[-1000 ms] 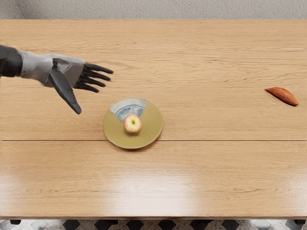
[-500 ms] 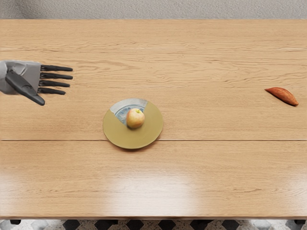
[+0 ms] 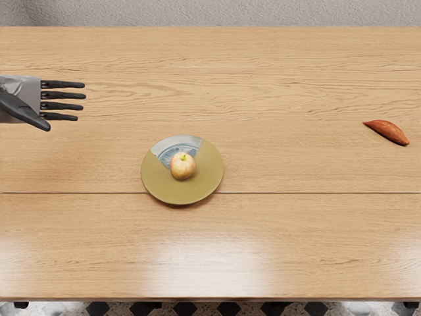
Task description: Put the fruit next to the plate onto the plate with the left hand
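On the table (image 3: 296, 230), the plate (image 3: 197, 189) sits left of centre, the left robot hand (image 3: 33, 102) retreats further toward the upper left edge with fingers (image 3: 62, 95) extended, apart and empty, and the apple (image 3: 183, 166) settles on the plate, indicating placement is complete.

An apple (image 3: 183, 166) sits on the olive-gold plate (image 3: 197, 189) near the middle of the wooden worktop (image 3: 276, 250). The left hand (image 3: 36, 102) shows at the worktop's left edge, fingers straight and spread, holding nothing, well apart from the plate. A reddish-orange sweet potato (image 3: 387, 131) lies near the right edge, also far from the plate.
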Action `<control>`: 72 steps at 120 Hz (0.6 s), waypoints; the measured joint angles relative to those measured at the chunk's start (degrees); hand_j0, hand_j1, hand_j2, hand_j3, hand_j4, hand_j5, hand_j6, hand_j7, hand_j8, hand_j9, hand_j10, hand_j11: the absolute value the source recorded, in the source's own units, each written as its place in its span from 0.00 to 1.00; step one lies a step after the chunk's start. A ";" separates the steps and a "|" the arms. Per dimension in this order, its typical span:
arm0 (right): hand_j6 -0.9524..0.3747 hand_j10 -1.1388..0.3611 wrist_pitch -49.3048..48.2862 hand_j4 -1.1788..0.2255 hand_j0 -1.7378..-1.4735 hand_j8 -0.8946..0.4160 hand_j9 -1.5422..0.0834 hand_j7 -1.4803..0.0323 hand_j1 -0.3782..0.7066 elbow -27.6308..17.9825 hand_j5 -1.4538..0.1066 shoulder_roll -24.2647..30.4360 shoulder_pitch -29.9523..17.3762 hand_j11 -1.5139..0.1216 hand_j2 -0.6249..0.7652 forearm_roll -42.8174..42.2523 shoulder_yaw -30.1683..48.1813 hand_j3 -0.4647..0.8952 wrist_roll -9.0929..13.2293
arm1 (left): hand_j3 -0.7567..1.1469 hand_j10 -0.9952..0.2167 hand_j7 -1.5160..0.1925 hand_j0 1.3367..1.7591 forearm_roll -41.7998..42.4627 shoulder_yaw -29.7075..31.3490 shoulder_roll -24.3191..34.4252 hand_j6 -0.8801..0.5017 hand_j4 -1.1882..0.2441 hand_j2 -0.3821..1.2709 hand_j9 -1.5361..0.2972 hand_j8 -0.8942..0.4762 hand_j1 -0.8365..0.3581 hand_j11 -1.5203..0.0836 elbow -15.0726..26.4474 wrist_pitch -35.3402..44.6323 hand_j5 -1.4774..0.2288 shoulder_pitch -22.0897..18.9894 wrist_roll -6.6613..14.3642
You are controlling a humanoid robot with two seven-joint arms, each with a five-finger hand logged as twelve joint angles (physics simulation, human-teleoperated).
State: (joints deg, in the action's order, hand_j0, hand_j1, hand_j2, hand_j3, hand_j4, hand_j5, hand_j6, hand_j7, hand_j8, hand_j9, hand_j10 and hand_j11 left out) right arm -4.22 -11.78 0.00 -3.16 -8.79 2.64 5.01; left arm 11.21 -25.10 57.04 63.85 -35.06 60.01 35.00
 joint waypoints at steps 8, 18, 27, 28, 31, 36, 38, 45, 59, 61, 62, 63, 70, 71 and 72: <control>0.70 0.75 0.00 0.83 0.30 0.67 0.93 0.96 0.05 0.00 0.92 0.00 0.00 0.91 0.45 0.00 0.00 0.34 0.00 | 0.40 0.82 0.89 0.76 0.01 0.00 0.00 0.64 0.83 0.23 0.84 0.65 0.99 0.95 -0.02 0.00 0.87 0.00 0.00; 0.70 0.75 0.00 0.83 0.30 0.67 0.93 0.96 0.05 0.00 0.92 0.00 0.00 0.91 0.45 0.00 0.00 0.34 0.00 | 0.40 0.82 0.89 0.76 0.01 0.00 0.00 0.64 0.83 0.23 0.84 0.65 0.99 0.95 -0.03 0.00 0.87 0.00 0.00; 0.70 0.75 0.00 0.83 0.30 0.67 0.93 0.96 0.05 0.00 0.92 0.00 0.00 0.91 0.45 0.00 0.00 0.34 0.00 | 0.40 0.82 0.89 0.76 0.01 -0.01 0.00 0.64 0.83 0.23 0.84 0.65 0.99 0.95 -0.03 0.00 0.87 0.00 0.00; 0.70 0.75 0.00 0.83 0.30 0.67 0.93 0.96 0.05 0.00 0.92 0.00 0.00 0.91 0.45 0.00 0.00 0.34 0.00 | 0.40 0.82 0.89 0.76 0.01 -0.01 0.00 0.64 0.83 0.23 0.84 0.65 0.99 0.95 -0.03 0.00 0.87 0.00 0.00; 0.70 0.75 0.00 0.83 0.30 0.67 0.93 0.96 0.05 0.00 0.92 0.00 0.00 0.91 0.45 0.00 0.00 0.34 0.00 | 0.40 0.82 0.89 0.76 0.01 -0.01 0.00 0.64 0.83 0.23 0.84 0.65 0.99 0.95 -0.03 0.00 0.87 0.00 0.00; 0.70 0.75 0.00 0.83 0.30 0.67 0.93 0.96 0.05 0.00 0.92 0.00 0.00 0.91 0.45 0.00 0.00 0.34 0.00 | 0.40 0.82 0.89 0.76 0.01 -0.01 0.00 0.64 0.83 0.23 0.84 0.65 0.99 0.95 -0.03 0.00 0.87 0.00 0.00; 0.70 0.75 0.00 0.83 0.30 0.67 0.93 0.96 0.05 0.00 0.92 0.00 0.00 0.91 0.45 0.00 0.00 0.34 0.00 | 0.40 0.82 0.89 0.76 0.01 -0.01 0.00 0.64 0.83 0.23 0.84 0.65 0.99 0.95 -0.04 0.00 0.87 0.00 0.00; 0.70 0.75 0.00 0.83 0.30 0.67 0.93 0.96 0.05 0.00 0.92 0.00 0.00 0.91 0.45 0.00 0.00 0.34 0.00 | 0.40 0.82 0.89 0.76 0.01 -0.01 0.00 0.64 0.83 0.23 0.84 0.65 0.99 0.95 -0.04 0.00 0.87 0.00 0.00; 0.70 0.75 0.00 0.83 0.30 0.67 0.93 0.96 0.05 0.00 0.92 0.00 0.00 0.91 0.45 0.00 0.00 0.34 0.00 | 0.40 0.82 0.89 0.76 0.01 -0.01 0.00 0.64 0.83 0.23 0.84 0.65 0.99 0.95 -0.04 0.00 0.87 0.00 0.00; 0.70 0.75 0.00 0.83 0.30 0.67 0.93 0.96 0.05 0.00 0.92 0.00 0.00 0.91 0.45 0.00 0.00 0.34 0.00 | 0.40 0.82 0.89 0.76 0.01 -0.01 0.00 0.64 0.83 0.23 0.84 0.65 0.99 0.95 -0.04 0.00 0.87 0.00 0.00; 0.70 0.75 0.00 0.83 0.30 0.67 0.93 0.96 0.05 0.00 0.92 0.00 0.00 0.91 0.45 0.00 0.00 0.34 0.00 | 0.40 0.82 0.89 0.76 0.01 -0.01 0.00 0.64 0.83 0.23 0.84 0.65 0.99 0.95 -0.04 0.00 0.87 0.00 0.00; 0.70 0.75 0.00 0.83 0.30 0.67 0.93 0.96 0.05 0.00 0.92 0.00 0.00 0.91 0.45 0.00 0.00 0.34 0.00 | 0.40 0.82 0.89 0.76 0.01 -0.01 0.00 0.64 0.83 0.23 0.84 0.65 0.99 0.95 -0.04 0.00 0.87 0.00 0.00; 0.70 0.75 0.00 0.83 0.30 0.67 0.93 0.96 0.05 0.00 0.92 0.00 0.00 0.91 0.45 0.00 0.00 0.34 0.00 | 0.40 0.82 0.89 0.76 0.01 -0.01 0.00 0.64 0.83 0.23 0.84 0.65 0.99 0.95 -0.04 0.00 0.87 0.00 0.00; 0.70 0.75 0.00 0.83 0.30 0.67 0.93 0.96 0.05 0.00 0.92 0.00 0.00 0.91 0.45 0.00 0.00 0.34 0.00 | 0.40 0.82 0.89 0.76 0.01 -0.01 0.00 0.64 0.83 0.23 0.84 0.65 0.99 0.95 -0.04 0.00 0.87 0.00 0.00; 0.70 0.75 0.00 0.83 0.30 0.67 0.93 0.96 0.05 0.00 0.92 0.00 0.00 0.91 0.45 0.00 0.00 0.34 0.00 | 0.40 0.82 0.89 0.76 0.01 -0.01 0.00 0.64 0.83 0.23 0.84 0.65 0.99 0.95 -0.04 0.00 0.87 0.00 0.00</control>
State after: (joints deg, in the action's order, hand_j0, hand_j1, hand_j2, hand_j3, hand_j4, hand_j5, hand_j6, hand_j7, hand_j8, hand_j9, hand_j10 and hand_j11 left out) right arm -4.22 -11.78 0.00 -3.16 -8.79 2.64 5.01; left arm 11.23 -25.11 57.04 63.81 -35.06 60.01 35.00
